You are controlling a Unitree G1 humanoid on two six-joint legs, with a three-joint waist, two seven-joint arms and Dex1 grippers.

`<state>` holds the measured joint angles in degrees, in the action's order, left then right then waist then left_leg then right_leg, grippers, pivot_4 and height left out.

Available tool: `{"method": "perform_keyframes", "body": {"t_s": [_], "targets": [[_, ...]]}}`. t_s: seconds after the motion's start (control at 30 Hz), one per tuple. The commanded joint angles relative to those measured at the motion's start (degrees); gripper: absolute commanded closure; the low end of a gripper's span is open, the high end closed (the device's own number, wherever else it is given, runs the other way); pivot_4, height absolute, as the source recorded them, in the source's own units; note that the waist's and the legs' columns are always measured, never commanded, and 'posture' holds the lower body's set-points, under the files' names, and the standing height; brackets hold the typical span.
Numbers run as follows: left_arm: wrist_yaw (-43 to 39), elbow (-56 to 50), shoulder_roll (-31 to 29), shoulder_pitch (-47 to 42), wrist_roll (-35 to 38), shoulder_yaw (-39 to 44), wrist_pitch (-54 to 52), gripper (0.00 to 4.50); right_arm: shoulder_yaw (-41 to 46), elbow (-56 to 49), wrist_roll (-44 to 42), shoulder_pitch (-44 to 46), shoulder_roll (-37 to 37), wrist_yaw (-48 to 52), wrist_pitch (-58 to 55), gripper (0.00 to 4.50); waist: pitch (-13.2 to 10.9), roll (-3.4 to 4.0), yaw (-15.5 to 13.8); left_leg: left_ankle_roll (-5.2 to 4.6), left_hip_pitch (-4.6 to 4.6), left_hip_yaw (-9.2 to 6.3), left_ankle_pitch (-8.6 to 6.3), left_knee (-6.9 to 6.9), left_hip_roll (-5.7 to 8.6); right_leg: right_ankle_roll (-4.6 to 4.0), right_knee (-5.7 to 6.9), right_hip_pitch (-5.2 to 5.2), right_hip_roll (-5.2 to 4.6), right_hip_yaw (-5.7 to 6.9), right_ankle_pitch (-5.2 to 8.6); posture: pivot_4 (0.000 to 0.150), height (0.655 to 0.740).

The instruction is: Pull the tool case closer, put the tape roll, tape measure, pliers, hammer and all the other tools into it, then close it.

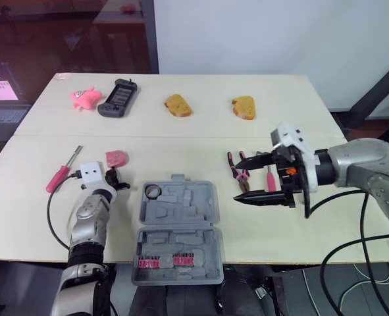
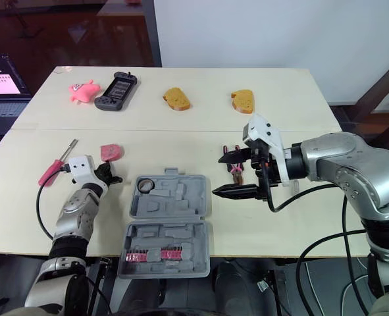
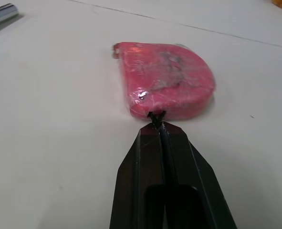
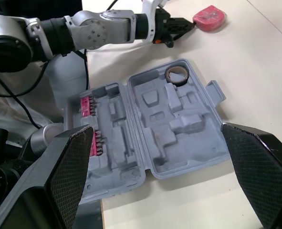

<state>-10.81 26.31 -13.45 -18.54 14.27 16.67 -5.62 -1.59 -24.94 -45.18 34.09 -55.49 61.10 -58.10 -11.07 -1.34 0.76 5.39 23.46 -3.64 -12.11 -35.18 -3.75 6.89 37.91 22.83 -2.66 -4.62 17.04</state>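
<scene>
The grey tool case (image 1: 178, 227) lies open near the table's front edge, with the tape roll (image 1: 152, 191) in its upper left pocket. A pink tape measure (image 3: 167, 78) rests on the table left of the case. My left gripper (image 3: 158, 122) is shut, its tips against the tape measure's near edge. Right of the case, pink-handled pliers (image 1: 236, 173) lie next to a pink-handled hammer. My right gripper (image 1: 238, 178) hangs wide open above the pliers, holding nothing. A pink-handled screwdriver (image 1: 60, 174) lies at the far left.
Along the table's far side sit a pink pig toy (image 1: 85, 97), a black handheld device (image 1: 118, 97) and two bread pieces (image 1: 178, 105) (image 1: 243, 106). Red bits (image 1: 161, 262) line the case's front half. A cable (image 1: 51, 220) loops by my left arm.
</scene>
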Motion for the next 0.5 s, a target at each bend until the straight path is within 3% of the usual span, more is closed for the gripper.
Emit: {"method": "perform_keyframes", "body": {"t_s": [0.03, 0.2, 0.5], "targets": [[-2.64, -9.43, -0.2, 7.23, 0.92, -1.65, -3.74, 4.46, 0.5, -0.58, 0.04, 1.07, -0.09, 0.21, 0.83, 0.0, 0.0, 0.01, 0.25, 0.0, -0.01, 0.0, 0.0, 0.01, 0.0, 0.0, 0.0, 0.0, 0.0, 0.0, 0.0, 0.15, 0.74], [-4.24, -25.38, -1.21, 20.37, 1.86, -2.63, -9.86, 4.46, -0.14, -0.86, 0.01, -0.23, 0.9, 0.29, 1.49, 0.0, 0.02, 0.03, 0.32, 0.0, -0.05, 0.01, 0.0, 0.04, -0.01, -0.01, 0.0, 0.01, 0.0, -0.03, 0.0, 0.15, 0.74], [-7.46, -45.15, -5.18, 40.39, 3.73, -0.53, -17.46, 4.46, -2.53, 0.76, 0.56, 0.05, 3.08, 1.33, 3.3, 0.0, 0.0, 0.05, 1.03, -0.01, -0.03, 0.09, -0.03, 0.08, -0.04, -0.24, -0.16, 0.06, -0.01, -0.1, 0.13, 0.15, 0.74]]}}
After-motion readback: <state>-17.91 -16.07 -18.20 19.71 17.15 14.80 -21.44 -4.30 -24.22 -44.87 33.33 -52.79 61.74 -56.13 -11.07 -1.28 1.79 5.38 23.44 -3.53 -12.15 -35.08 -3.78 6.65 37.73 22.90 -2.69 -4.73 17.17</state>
